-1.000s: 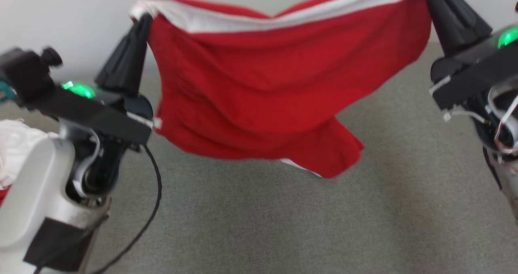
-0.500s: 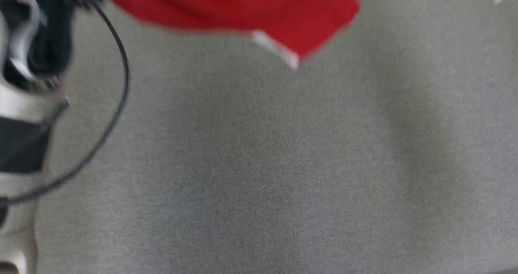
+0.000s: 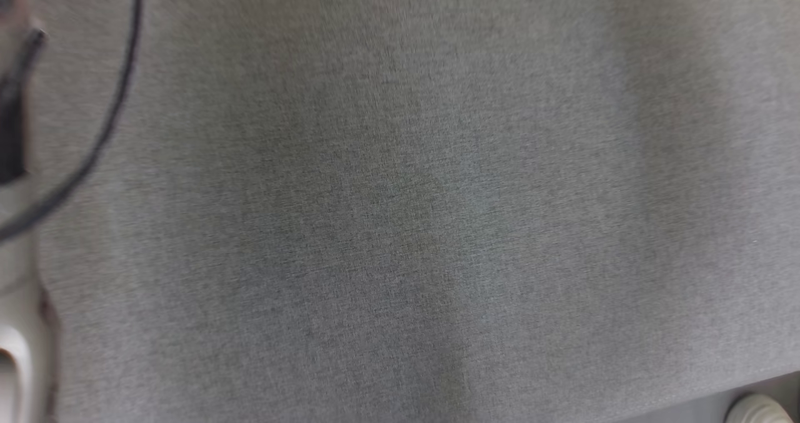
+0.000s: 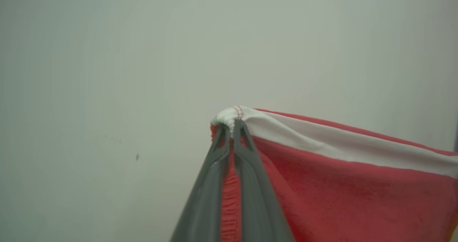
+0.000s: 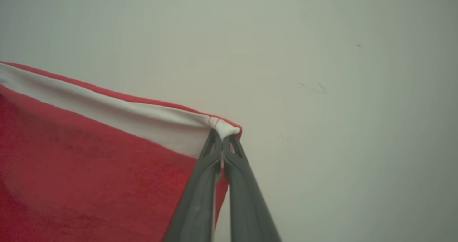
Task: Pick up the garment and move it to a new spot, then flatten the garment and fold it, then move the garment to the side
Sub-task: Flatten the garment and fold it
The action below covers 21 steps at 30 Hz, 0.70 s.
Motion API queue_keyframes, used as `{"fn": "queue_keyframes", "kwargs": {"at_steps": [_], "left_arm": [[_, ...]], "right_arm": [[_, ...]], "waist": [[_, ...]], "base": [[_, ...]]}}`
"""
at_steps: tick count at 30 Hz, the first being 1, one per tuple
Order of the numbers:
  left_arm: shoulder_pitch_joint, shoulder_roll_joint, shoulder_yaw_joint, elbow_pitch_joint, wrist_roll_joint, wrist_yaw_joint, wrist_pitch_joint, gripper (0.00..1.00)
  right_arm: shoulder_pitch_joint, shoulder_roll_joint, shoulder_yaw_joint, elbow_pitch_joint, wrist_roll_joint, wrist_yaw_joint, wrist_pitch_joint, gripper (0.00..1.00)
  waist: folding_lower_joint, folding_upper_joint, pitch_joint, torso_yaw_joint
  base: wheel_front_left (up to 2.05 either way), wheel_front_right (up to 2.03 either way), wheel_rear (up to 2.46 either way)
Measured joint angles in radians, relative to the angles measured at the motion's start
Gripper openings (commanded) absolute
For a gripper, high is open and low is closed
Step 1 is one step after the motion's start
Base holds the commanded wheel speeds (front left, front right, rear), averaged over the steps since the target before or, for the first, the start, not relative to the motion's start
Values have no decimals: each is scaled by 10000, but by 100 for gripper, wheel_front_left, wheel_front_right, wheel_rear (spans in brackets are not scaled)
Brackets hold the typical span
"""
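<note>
Left wrist view: left jaws pressed shut on the garment [image 4: 357,199], pinching its bunched white-band corner. Fingers [image 4: 257,199] point up toward the pale wall [image 4: 107,56], red cloth caught between them. Right wrist view: right jaws shut on the garment's opposite white-band corner, same upward pose. Top hem runs away taut from each held corner, and the wall sits behind the garment. Head view, blurred: broad grey bench [image 3: 400,223], black cable [image 3: 119,98] looping beside pale forearm [image 3: 12,348]. Bench edge cuts across the lower right corner.
</note>
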Motion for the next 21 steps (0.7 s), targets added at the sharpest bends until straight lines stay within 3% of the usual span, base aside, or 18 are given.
{"fn": "queue_keyframes", "kwargs": {"at_steps": [5, 9, 13, 21], "left_arm": [[1178, -449, 368, 0, 380, -439, -23, 0], [1968, -476, 311, 155, 401, -892, -23, 0], [3050, -196, 19, 127, 121, -1110, 171, 0], [6052, 184, -502, -596, -901, -1231, 863, 0]], "right_arm": [[647, 295, 581, 267, -606, 0, -61, 0], [1206, 232, 1469, 577, 215, 0, -46, 0], [1864, -219, 2353, 520, 1593, 0, 828, 0], [4216, -1369, 2662, -700, 3545, 0, 3358, 0]], "waist": [[1, 0, 630, -88], [1, 1, 780, -19], [-1, 0, 557, 54], [-4, -3, -569, 444]], "base": [[0, 0, 0], [0, 0, 0], [0, 0, 0], [0, 0, 0]]}}
